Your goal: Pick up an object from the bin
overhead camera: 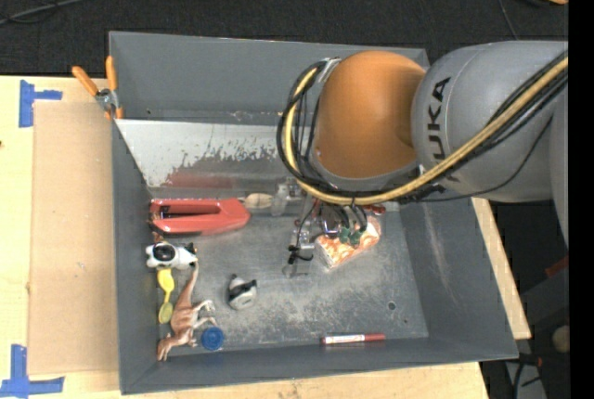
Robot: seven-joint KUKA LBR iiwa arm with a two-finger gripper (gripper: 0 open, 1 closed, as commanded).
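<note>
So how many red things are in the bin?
2. A red stapler-like tool lies at the left, below the back wall; a slim red stick lies by the front wall. The arm covers part of the bin, so others may be hidden.

Grey KUKA arm (483, 82), orange cover (367, 114), cables (293, 123)
</note>
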